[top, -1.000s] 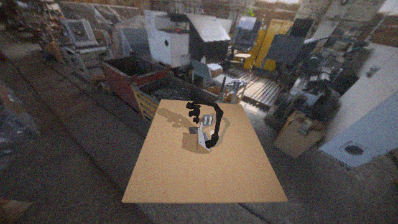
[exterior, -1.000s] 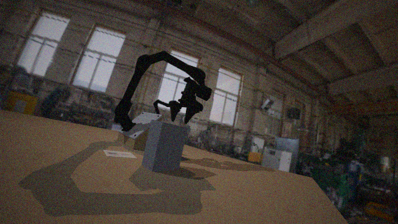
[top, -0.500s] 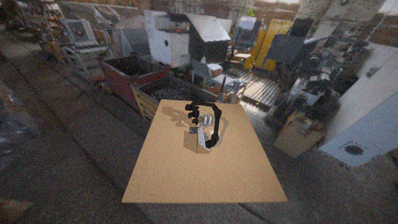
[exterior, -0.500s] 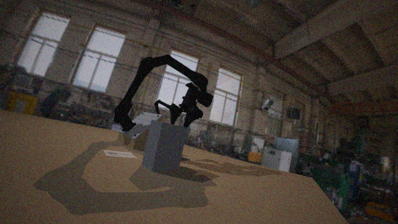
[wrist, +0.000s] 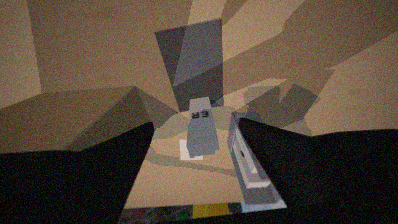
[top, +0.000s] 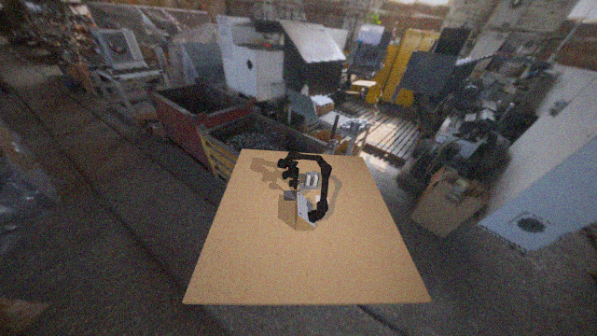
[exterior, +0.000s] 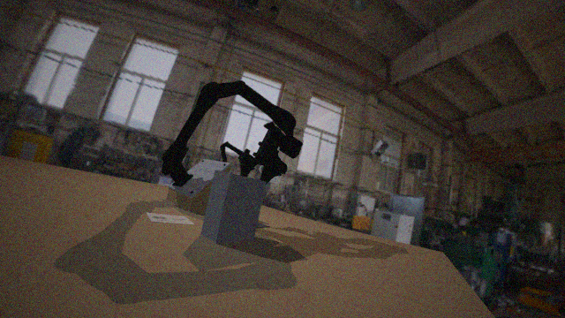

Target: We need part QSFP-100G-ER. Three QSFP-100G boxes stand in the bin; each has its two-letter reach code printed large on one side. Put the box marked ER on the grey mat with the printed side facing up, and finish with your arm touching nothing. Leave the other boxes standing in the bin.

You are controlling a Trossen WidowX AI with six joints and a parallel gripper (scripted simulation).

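A grey box (wrist: 203,135) with a dark two-character print (wrist: 200,114) is outside the bin (top: 310,187) (exterior: 236,212) (wrist: 260,195); the print is too blurred to read with certainty. In the wrist view the box lies beyond the space between the fingertips, beside the bin; contact with the grey mat (top: 290,195) (wrist: 200,55) cannot be determined. Gripper (top: 290,181) (exterior: 257,176) (wrist: 197,124): fully open, holding nothing. Two pale-edged boxes (top: 312,179) (wrist: 247,157) are in the bin. The mat is near the bin on the bench (top: 303,266) (exterior: 375,283) (wrist: 190,187). A white card (exterior: 169,218) (wrist: 185,150) lies near the bin.
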